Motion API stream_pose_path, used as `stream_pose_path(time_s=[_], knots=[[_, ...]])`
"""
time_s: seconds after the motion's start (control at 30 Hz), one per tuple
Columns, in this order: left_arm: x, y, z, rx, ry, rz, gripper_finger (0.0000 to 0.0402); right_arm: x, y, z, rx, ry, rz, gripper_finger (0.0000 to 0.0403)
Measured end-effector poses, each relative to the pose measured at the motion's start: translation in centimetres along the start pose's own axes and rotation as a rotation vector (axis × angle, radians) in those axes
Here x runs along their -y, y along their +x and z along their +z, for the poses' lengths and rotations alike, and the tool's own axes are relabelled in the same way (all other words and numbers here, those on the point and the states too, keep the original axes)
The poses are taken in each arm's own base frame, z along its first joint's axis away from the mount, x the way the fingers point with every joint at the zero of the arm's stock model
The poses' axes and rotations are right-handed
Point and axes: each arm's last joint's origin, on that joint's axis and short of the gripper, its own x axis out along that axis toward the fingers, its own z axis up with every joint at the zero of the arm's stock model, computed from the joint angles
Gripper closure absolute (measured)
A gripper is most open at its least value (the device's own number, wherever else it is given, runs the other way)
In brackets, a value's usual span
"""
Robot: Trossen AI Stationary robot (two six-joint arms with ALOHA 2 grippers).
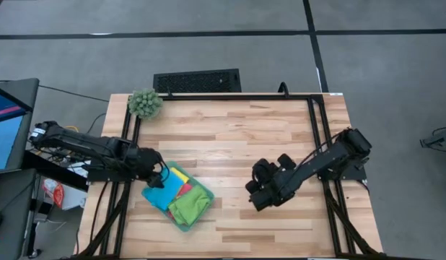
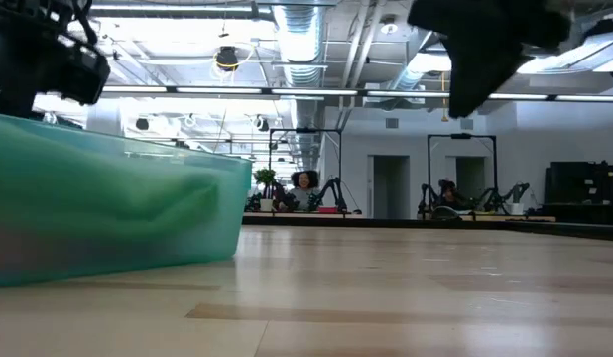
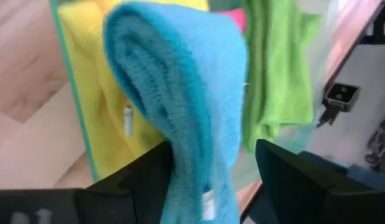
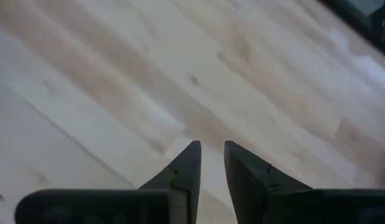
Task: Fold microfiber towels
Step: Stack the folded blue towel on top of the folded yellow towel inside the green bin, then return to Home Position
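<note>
Step in hand, judged: taking the first towel out of the tray (image 1: pixel 202 214). The left tool (image 1: pixel 161 178) sits over the tray's far-left corner with the blue towel (image 3: pixel 180 106) draped between its fingers (image 3: pixel 142 180), which stand spread either side of the cloth. Whether they actually pinch it cannot be told from these views. The yellow towel (image 3: pixel 96 81), pink towel (image 1: pixel 185 189) and green towel (image 1: pixel 188 204) lie in the tray, bunched, none folded.

The right tool (image 1: pixel 258 195) hangs above bare worktop (image 1: pixel 230 137) right of the tray, its fingers nearly closed on nothing.

Next move, judged: lift the blue towel clear of the tray wall and spread it flat on the open wood between the arms. The cloth is limp and may drag a neighbour out with it.

Surface: pale wood planks, black frame rails along the edges; a spiky plant ball (image 1: pixel 145 103) at the far-left corner. Room: grey floor, a large hall with ceiling ducts, and more arm rigs and a person far behind.
</note>
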Motion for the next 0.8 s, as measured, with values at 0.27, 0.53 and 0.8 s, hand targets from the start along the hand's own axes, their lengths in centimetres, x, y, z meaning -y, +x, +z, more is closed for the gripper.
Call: stream_pose_path(time_s=[0.27, 0.53, 0.8], knots=[[0.2, -2.2, -0.3, 0.007, 0.056, 0.171, 0.0177, 2.6, -1.8, 2.4, 0.146, 0.053, 0.038, 0.0307], [4.5, -8.4, 0.0, 0.223, 0.261, 0.112, 0.0177, 6.7, -6.7, 5.6, 0.515, 0.106, 0.136, 0.0307], [9.8, -19.1, -0.6, 0.651, 0.803, -0.006, 0.0178, 17.4, -14.4, 8.6, 0.776, 0.102, 0.129, 0.0307]])
